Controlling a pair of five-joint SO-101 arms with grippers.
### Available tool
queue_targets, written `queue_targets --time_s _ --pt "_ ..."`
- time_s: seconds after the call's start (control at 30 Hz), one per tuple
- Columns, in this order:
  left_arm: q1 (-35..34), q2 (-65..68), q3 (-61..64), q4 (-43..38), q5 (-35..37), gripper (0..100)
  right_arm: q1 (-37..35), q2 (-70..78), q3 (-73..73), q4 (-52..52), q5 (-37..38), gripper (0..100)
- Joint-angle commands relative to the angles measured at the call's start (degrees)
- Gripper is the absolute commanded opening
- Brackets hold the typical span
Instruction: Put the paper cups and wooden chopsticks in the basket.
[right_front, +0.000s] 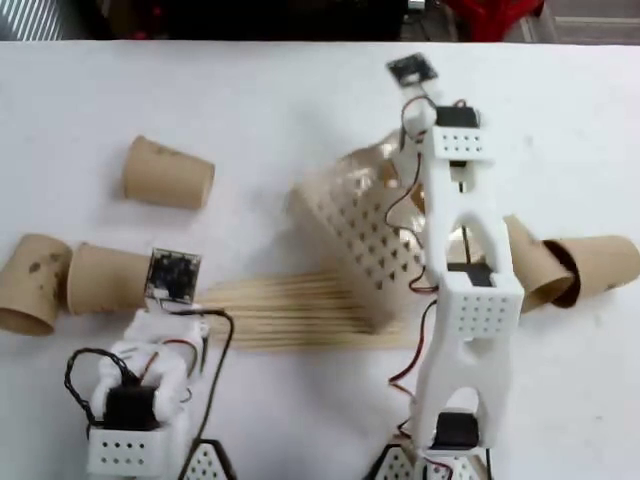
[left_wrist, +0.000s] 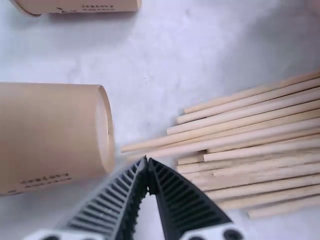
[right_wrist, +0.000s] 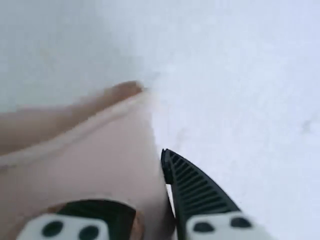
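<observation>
The beige perforated basket (right_front: 365, 235) lies tipped on its side at mid-table. My right gripper (right_front: 408, 160) is at its far rim, and in the right wrist view the right gripper (right_wrist: 159, 165) is shut on that beige wall (right_wrist: 100, 150). Wooden chopsticks (right_front: 300, 312) lie in a bundle in front of the basket. My left gripper (left_wrist: 148, 162) is shut and empty, its tips at the chopsticks' (left_wrist: 240, 150) near ends, beside a paper cup (left_wrist: 50, 135) lying on its side. Other paper cups lie at the far left (right_front: 35, 282), back left (right_front: 167, 173) and right (right_front: 590, 265).
A second cup (right_front: 530, 268) nests against the right one, partly behind the right arm (right_front: 470, 300). The cup beside the left gripper (right_front: 105, 278) touches the far-left cup. Red and black cables hang along both arms. The table's back edge runs along the top.
</observation>
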Motion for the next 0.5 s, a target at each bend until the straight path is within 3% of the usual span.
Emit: queue_targets --time_s 0.0,0.23,0.47 --pt "0.6 -0.3 0.0 0.3 0.6 3 0.7 -1.5 -10.1 2.6 -4.6 1.5" --pt "0.6 -0.3 0.0 0.3 0.6 3 -4.6 -1.4 -28.0 10.2 -11.5 1.5" --pt "0.6 -0.3 0.0 0.3 0.6 3 -8.7 -1.5 -38.5 11.1 -19.2 1.5"
